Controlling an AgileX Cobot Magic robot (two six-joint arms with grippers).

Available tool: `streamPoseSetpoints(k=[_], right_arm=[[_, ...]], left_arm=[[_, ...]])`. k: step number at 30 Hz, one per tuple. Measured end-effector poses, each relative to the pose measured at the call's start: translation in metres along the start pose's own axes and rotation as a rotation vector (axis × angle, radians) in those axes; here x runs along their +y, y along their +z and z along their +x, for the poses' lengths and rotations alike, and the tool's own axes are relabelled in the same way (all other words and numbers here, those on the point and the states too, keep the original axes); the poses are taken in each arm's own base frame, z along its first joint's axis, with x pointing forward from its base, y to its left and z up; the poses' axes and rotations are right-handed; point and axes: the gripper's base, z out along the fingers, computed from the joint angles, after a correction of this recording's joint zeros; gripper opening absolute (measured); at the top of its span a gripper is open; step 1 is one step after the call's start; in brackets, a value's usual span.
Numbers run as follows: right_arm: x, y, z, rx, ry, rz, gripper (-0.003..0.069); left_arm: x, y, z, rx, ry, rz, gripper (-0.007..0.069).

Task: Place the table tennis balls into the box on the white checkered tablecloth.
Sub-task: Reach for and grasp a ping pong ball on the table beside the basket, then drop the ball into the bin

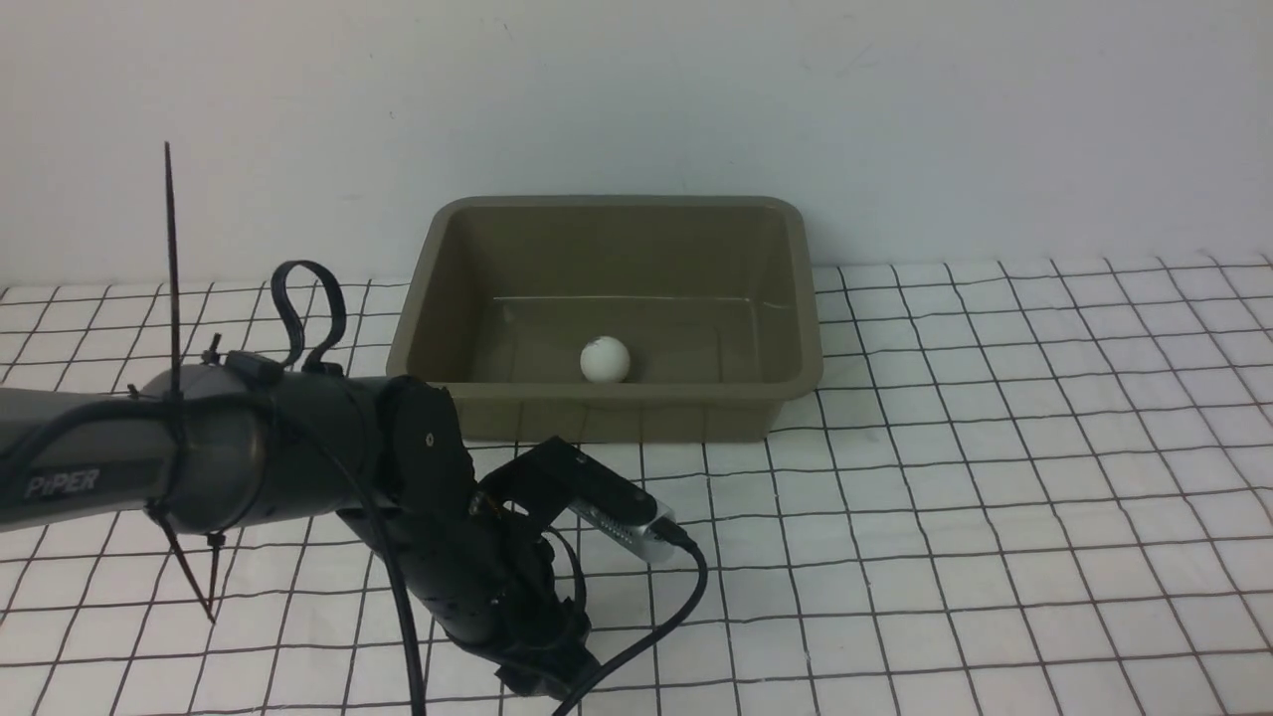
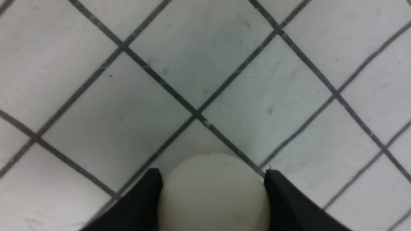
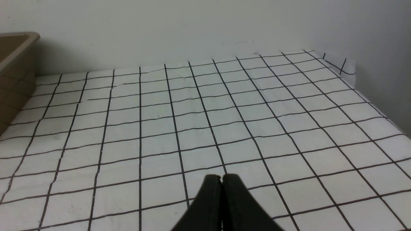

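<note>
Your left claw (image 2: 212, 173) points straight down at the white checkered tablecloth (image 2: 96, 106), and one table tennis ball (image 2: 213, 195) sits right between its two black fingers (image 2: 138, 208). In the left wrist view each fingertip lies flush against a side of that ball, one on either side with no gap showing, so the claw reads as clamped on it. The cloth's grid lines run diagonally beneath the ball, and you cannot tell from this view whether the ball is resting on the cloth or lifted off it.

From the front, your left arm (image 1: 249, 447) reaches in from the left and bends down in front of the box (image 1: 646, 416). Its tip shows just inside the bottom edge, but the held ball is hidden behind the claw there. That places the held ball on the near side of the box, outside it.

The other ball (image 1: 605, 359) lies on the floor of the box, close to the near wall and about midway along it.

Your right claw (image 3: 221, 179) has its fingers pressed together with nothing between them, above bare cloth well to the right of the box.
</note>
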Motion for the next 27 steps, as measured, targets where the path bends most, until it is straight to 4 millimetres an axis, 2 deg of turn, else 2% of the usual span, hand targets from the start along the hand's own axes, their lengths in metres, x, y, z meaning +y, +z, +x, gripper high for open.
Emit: streamPoseSetpoints(k=[3,9,14,16,19,27], right_arm=[[0.0,0.0,0.0,0.0,0.0,0.0,-0.001],[0.0,0.0,0.0,0.0,0.0,0.0,-0.001],[0.0,0.0,0.0,0.0,0.0,0.0,-0.001],[0.0,0.0,0.0,0.0,0.0,0.0,-0.001],[0.0,0.0,0.0,0.0,0.0,0.0,-0.001],[0.0,0.0,0.0,0.0,0.0,0.0,-0.001]], left_arm=[[-0.007,-0.019,-0.011,-0.008,0.019,0.041,0.0352],[-0.019,-0.083,-0.054,-0.197,0.099,0.027,0.0352],[-0.014,-0.136,-0.103,-0.456,0.181,-0.14,0.0352],[-0.008,-0.141,-0.116,-0.501,0.195,-0.207,0.0352],[0.004,-0.132,-0.133,-0.498,0.211,-0.289,0.0352],[0.039,-0.072,-0.155,-0.368,0.257,-0.44,0.0352]])
